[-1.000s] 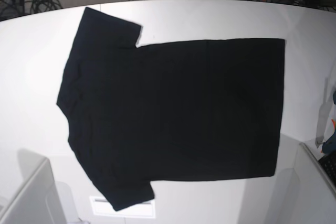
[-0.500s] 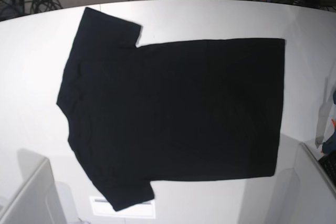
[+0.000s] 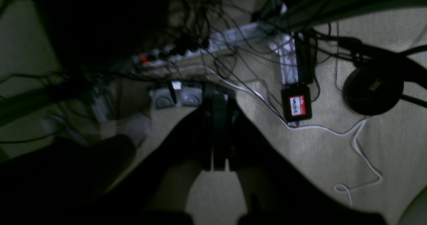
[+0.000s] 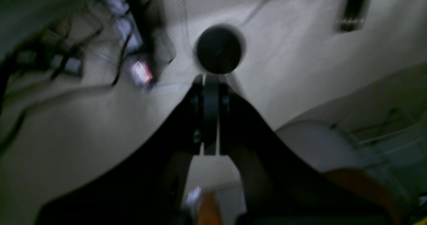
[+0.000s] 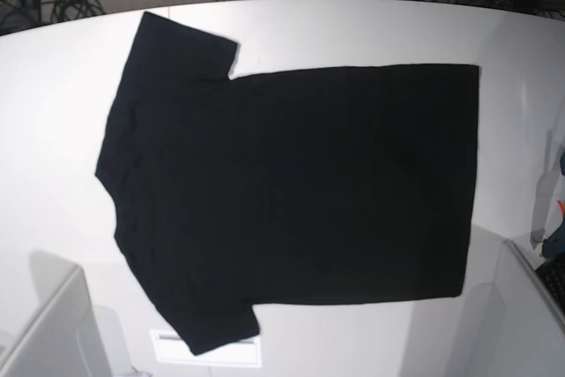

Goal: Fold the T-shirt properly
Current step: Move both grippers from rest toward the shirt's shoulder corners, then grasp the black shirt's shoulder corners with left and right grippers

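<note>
Left gripper (image 3: 215, 131): jaws pressed together, nothing between them, dark fingers running up the middle of the wrist view, pointed down and away toward the floor. Right gripper (image 4: 210, 118): jaws likewise closed and empty, view blurred. Neither arm's gripper shows in the base view.

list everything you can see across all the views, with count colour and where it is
T-shirt: one, black, plain side up, spread flat across the table, sleeves toward the base view's left
table: one, white, under the shirt
cables: many, dark, tangled on the floor in the left wrist view
power strip: one, pale grey, among the cables
white cord: one, looped on the floor
round black base: one, on the floor at that view's right
left end effector: one, black, shut, empty, over the floor
right end effector: one, black, shut, empty, blurred view
</note>
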